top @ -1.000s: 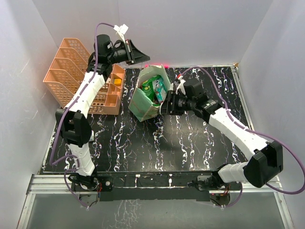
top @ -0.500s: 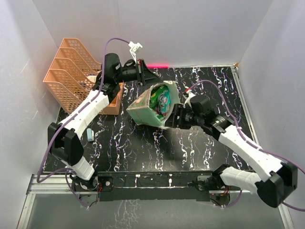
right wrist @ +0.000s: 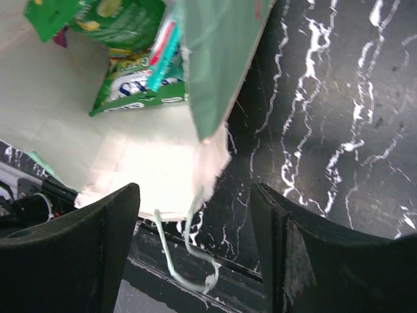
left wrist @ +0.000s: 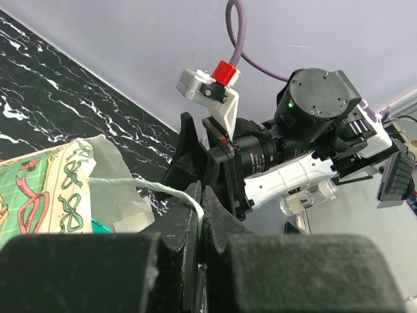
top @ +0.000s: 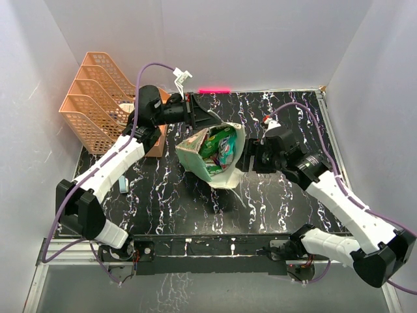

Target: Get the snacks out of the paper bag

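Snacks (top: 218,145), light, glossy and likely slippery, sit inside the tilted paper bag (top: 194,158) on the surface (top: 280,202); the left tool (left wrist: 199,195) pinches its string handle (left wrist: 130,185), the right tool (right wrist: 195,189) gapes wide. Packet edges look the surest hold.

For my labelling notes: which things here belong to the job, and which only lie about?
Job: cream-and-mint paper bag; glossy green and teal snack packets inside it; left gripper, shut on its white string handle; right gripper, open.
Lying about: peach plastic mesh tray rack.
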You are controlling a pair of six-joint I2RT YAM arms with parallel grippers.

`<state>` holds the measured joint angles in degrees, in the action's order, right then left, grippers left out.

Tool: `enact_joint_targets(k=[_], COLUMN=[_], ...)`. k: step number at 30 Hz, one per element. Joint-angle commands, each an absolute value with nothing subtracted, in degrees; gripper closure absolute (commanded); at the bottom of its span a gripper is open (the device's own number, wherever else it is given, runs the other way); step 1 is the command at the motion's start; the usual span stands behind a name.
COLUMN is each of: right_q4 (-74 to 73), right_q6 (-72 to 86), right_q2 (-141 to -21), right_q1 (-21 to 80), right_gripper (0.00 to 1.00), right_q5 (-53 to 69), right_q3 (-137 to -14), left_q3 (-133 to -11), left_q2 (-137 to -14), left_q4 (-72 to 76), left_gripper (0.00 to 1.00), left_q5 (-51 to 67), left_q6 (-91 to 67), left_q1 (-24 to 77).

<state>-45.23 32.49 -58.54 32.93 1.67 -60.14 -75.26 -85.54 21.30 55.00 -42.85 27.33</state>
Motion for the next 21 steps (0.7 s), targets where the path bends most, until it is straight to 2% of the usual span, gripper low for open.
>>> enact_joint_targets(k=[1,5,13,17,21], right_q4=[-37.8,-33.9,-31.8,-33.7,-32.5], right_q6=[30.1,34.2,41.9,47.7,52.4], right_q2=[-59.9,-59.7,-62.5,-66.2,-67.9], right_q1=[33.0,34.2,44.1,47.7,47.9], right_gripper=[0.31,0.35,0.41,0.48,0.49], right_q5=[7.7,7.6,-4.9,-17.0,-27.1], right_q3=[-65.2,-64.8,-66.3,-66.9,-65.5], left_q3=[-73.7,-73.1,-72.7,-72.4,-72.2], left_q2=[-81.2,-80.5,-79.5,-79.1,-78.7], left_q4=[26.3,26.3,23.8,23.3,22.8], left_gripper=[1.0,1.0,1.0,1.0,1.0], left_q5=[54.2,52.5,48.1,47.1,46.3], left_q6=[-43.8,-44.4,-44.1,-44.0,-44.5], left_q1=[28.2,28.7,29.3,29.6,30.1])
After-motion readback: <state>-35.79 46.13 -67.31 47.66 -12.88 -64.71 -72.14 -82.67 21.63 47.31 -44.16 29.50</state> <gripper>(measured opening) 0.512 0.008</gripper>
